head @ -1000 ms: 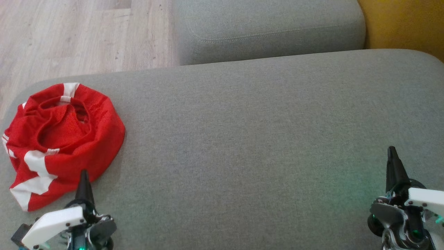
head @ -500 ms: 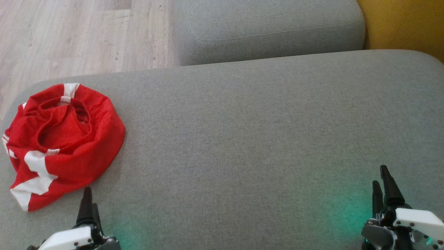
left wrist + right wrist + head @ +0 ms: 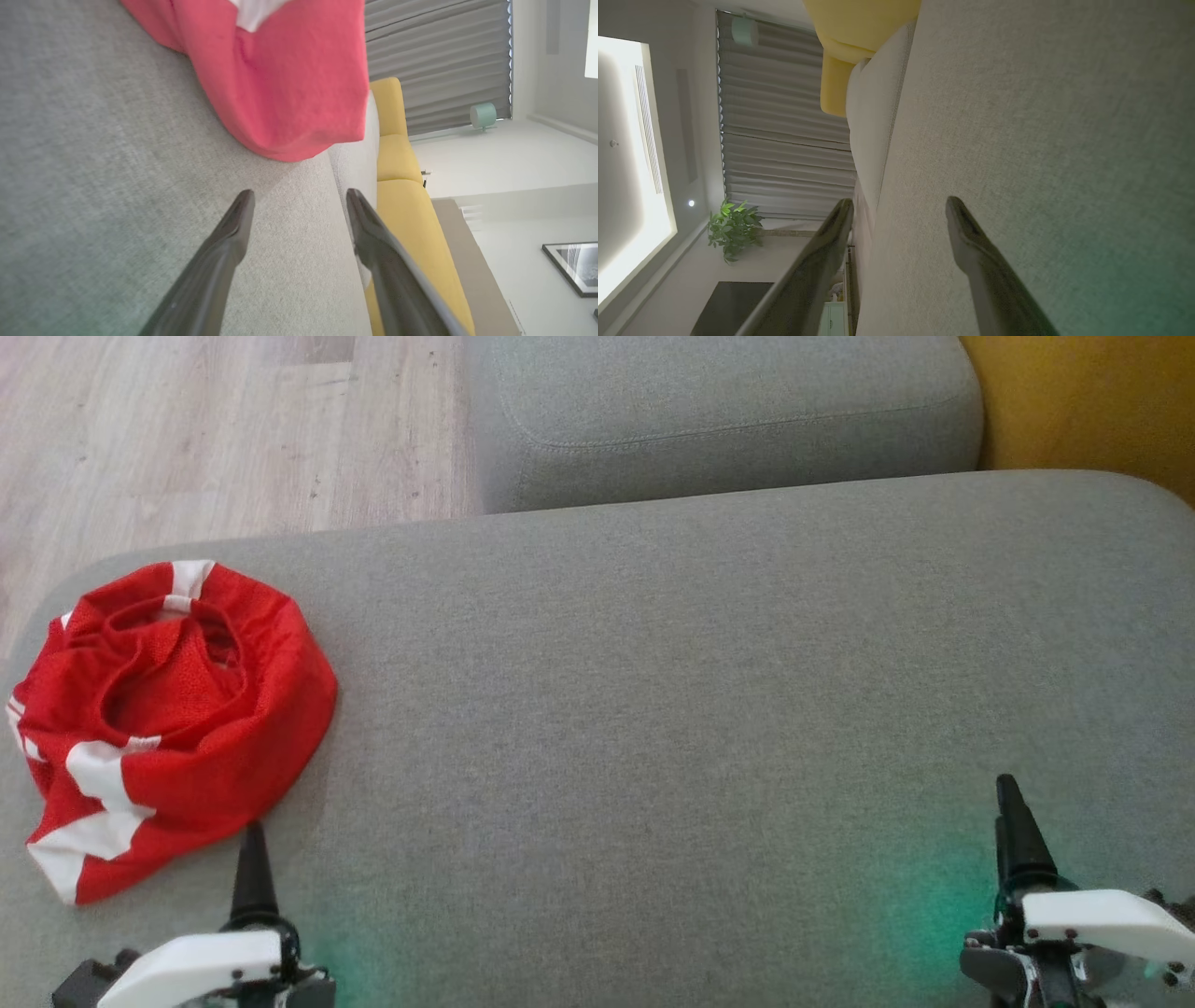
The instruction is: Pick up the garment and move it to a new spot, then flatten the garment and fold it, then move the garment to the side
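Lying crumpled at the left end of the grey cushion (image 3: 653, 709), the red-and-white garment (image 3: 173, 709) sits in a loose heap, with neither gripper touching it. The left gripper (image 3: 299, 198) hovers just beside its near edge, fingers spread wide and empty. The right gripper (image 3: 899, 203), equally wide, hangs well apart over bare fabric. Beyond lie a second grey cushion (image 3: 728, 411), pale wooden floor (image 3: 187, 429), a yellow seat (image 3: 1092, 401), pleated blinds (image 3: 784, 140) and a potted plant (image 3: 733, 228).

The left end effector (image 3: 251, 845) has drawn back toward the robot. Its tip, which lay over the near edge of the garment (image 3: 177, 709), now sits just clear of it, shifted slightly right. The right end effector (image 3: 1010, 807) has also pulled back and moved left.
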